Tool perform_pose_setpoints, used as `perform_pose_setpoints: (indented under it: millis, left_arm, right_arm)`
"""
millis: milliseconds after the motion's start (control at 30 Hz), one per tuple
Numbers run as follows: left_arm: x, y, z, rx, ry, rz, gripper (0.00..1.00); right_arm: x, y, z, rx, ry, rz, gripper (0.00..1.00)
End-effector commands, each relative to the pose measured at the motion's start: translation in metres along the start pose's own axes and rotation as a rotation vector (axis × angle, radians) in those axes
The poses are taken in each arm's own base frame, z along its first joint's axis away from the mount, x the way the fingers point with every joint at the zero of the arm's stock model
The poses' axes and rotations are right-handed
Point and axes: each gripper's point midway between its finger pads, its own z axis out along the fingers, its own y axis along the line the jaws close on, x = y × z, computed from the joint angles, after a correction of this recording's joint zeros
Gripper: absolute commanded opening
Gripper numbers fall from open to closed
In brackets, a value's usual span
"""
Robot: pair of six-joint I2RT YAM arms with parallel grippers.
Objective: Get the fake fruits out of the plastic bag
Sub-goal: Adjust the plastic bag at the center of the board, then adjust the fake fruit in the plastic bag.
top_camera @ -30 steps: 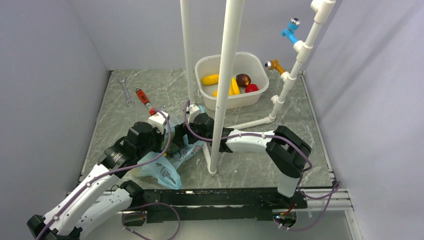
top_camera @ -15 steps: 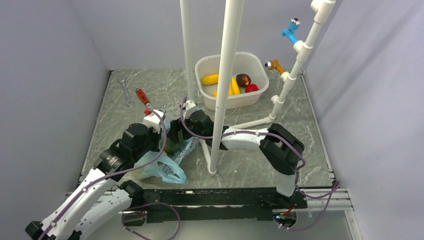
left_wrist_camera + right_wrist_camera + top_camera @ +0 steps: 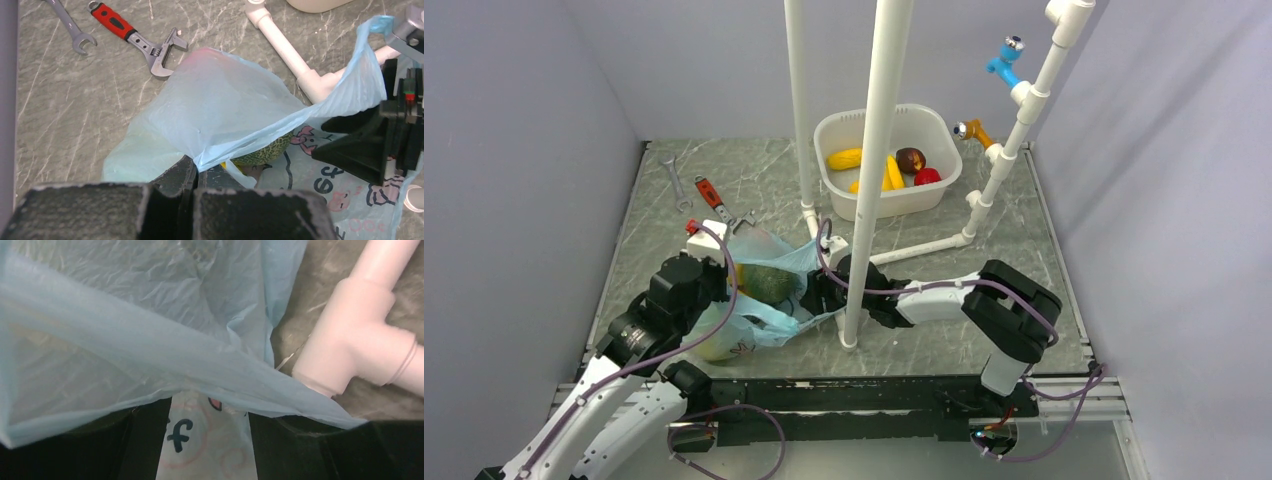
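- Holding the bag (image 3: 225, 100) mouth raised, the left end effector (image 3: 196, 172) is clamped on the rim film, which exposes the green fruit (image 3: 262, 155) inside.
- The bag lies left of centre, toward the near edge of the worktop (image 3: 924, 330).
- Right end effector (image 3: 210, 440): jaws apart with film between them; the arm reaches low at the bag's right side.

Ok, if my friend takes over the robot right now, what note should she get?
Left end effector: shut on the plastic bag edge, holding it up.
Right end effector: open, jaws either side of the bag film.
In the bag: green fruit at the mouth, yellow fruit showing through lower down.
Done: several fruits lie in the white tub.
Left: get the bagged fruit out.
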Motion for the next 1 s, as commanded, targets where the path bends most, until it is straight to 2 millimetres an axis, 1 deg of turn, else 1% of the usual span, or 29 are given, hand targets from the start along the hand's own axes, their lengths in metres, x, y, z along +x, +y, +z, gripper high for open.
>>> perform_pose_setpoints:
  millis: [0,100,167,200,267,333,400,467,533,600,733,800,900,967]
  left_arm:
    - [-0.014,0.008,-0.001,-0.045,-0.060,-0.040,0.00]
    - [-0.014,0.004,0.000,-0.017,-0.067,-0.031,0.00]
    - [-0.014,0.000,0.000,0.003,-0.064,-0.029,0.00]
    - [-0.014,-0.002,0.000,0.012,-0.063,-0.027,0.00]
    - [-0.014,-0.004,0.000,0.025,-0.064,-0.025,0.00]
    - [-0.015,-0.007,0.000,0.043,-0.069,-0.020,0.00]
    - [-0.015,-0.011,0.000,0.065,-0.072,-0.014,0.00]
    - [-0.016,-0.012,0.000,0.072,-0.074,-0.015,0.00]
    - [-0.016,-0.012,0.000,0.072,-0.069,-0.016,0.00]
    - [-0.015,-0.012,0.001,0.073,-0.066,-0.017,0.00]
    - [-0.014,-0.015,0.003,0.082,-0.057,-0.014,0.00]
    - [-0.013,-0.014,0.004,0.079,-0.049,-0.012,0.00]
    - [-0.012,-0.014,0.006,0.070,-0.038,-0.007,0.00]
    - [-0.011,-0.011,0.006,0.055,-0.034,-0.006,0.00]
  right_arm:
    - [-0.022,0.034,-0.021,-0.143,-0.049,-0.025,0.59]
    - [-0.036,0.056,-0.031,-0.239,-0.078,-0.041,0.63]
    - [-0.053,0.074,-0.036,-0.304,-0.104,-0.058,0.65]
    - [-0.058,0.080,-0.038,-0.329,-0.113,-0.065,0.66]
    - [-0.073,0.096,-0.039,-0.391,-0.143,-0.081,0.67]
    - [-0.083,0.106,-0.033,-0.419,-0.140,-0.084,0.67]
    - [-0.091,0.114,-0.025,-0.441,-0.136,-0.079,0.65]
    - [-0.100,0.119,-0.019,-0.453,-0.159,-0.068,0.63]
    - [-0.107,0.116,-0.010,-0.425,-0.182,-0.057,0.60]
    - [-0.113,0.110,0.002,-0.378,-0.193,-0.051,0.58]
    - [-0.119,0.094,0.025,-0.284,-0.207,-0.073,0.58]
    - [-0.120,0.087,0.038,-0.238,-0.196,-0.117,0.59]
    - [-0.117,0.073,0.054,-0.170,-0.172,-0.172,0.64]
    - [-0.105,0.062,0.063,-0.127,-0.125,-0.200,0.64]
